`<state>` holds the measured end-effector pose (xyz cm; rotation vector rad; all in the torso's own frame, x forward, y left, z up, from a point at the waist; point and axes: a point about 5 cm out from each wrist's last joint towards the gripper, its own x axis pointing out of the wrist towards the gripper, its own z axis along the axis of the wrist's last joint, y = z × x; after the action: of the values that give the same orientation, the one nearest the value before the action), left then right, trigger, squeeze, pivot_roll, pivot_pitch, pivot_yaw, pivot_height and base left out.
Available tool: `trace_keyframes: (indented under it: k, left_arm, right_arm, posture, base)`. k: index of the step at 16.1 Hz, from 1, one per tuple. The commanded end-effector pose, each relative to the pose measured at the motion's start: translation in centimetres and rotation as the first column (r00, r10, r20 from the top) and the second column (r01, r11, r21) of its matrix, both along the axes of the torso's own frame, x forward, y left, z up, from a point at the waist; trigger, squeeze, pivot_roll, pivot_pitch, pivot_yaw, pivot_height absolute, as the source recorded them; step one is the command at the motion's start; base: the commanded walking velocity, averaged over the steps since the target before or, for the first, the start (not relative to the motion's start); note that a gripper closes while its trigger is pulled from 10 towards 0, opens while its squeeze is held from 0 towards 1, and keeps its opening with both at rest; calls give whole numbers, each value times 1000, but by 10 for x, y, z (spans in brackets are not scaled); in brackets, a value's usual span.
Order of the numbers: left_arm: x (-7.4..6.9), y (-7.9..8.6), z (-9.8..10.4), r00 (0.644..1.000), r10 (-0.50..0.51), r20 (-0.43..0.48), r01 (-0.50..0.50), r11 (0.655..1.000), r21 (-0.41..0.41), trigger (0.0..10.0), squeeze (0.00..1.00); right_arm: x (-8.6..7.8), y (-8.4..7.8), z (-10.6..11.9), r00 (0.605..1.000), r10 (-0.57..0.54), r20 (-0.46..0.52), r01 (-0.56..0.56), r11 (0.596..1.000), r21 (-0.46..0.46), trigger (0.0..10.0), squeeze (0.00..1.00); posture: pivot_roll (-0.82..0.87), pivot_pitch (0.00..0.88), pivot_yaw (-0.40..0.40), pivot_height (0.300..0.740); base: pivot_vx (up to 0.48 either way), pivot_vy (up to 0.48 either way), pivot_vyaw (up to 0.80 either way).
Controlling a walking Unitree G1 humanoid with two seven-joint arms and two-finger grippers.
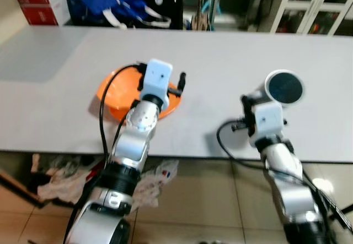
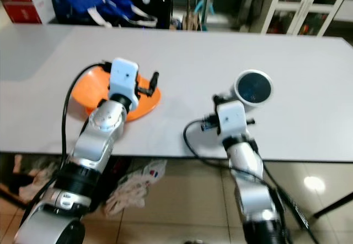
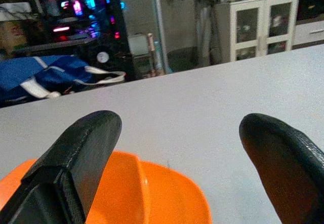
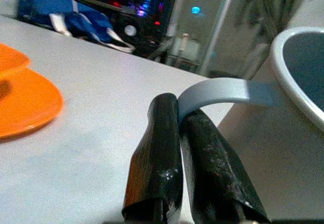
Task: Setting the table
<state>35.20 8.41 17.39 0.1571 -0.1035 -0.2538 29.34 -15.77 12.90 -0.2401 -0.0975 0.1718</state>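
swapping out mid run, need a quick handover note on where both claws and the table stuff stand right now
Left claw: open, fingers spread above the orange plastic plate, holding nothing.
Right claw: shut on the grey handle of the white mug with the dark inside. The mug is lifted and tilted.
Things: the plate lies flat on the pale grey table, toward the robot's left near the front edge; the mug is to the right, apart from the plate.
Done: plate on the table, mug gripped.
Left: probably set the mug by the plate and release.
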Motion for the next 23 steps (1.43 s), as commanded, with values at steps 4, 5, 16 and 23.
trace_keyframes:
  k: [4, 5, 16, 23]
  left_arm:
    - [-5, 6, 0, 1000, 22, -1, -22, 1000, -11, 10000, 0]
    - [-6, 6, 0, 1000, 22, -2, -22, 1000, -12, 10000, 0]
    - [-20, 6, -2, 999, 27, -18, -28, 1000, -14, 10000, 0]
    - [-21, 9, -1, 999, 34, -25, -34, 999, -3, 10000, 0]
  right_arm:
    - [16, 6, -7, 977, 169, -130, -165, 986, 37, 10000, 0]
    - [17, 7, -7, 970, 198, -138, -194, 980, 42, 10000, 0]
    - [15, 26, -33, 800, 508, -319, -555, 829, -72, 10000, 0]
    - [17, 22, -46, 799, 484, -356, -554, 823, -123, 10000, 0]
  posture:
    - [35, 0, 3, 740]
    - [39, 0, 1, 740]
    - [48, 0, -21, 740]
    - [63, 0, -22, 740]
  base:
    - [0, 0, 0]
    - [0, 0, 0]
    - [0, 0, 0]
    - [0, 0, 0]
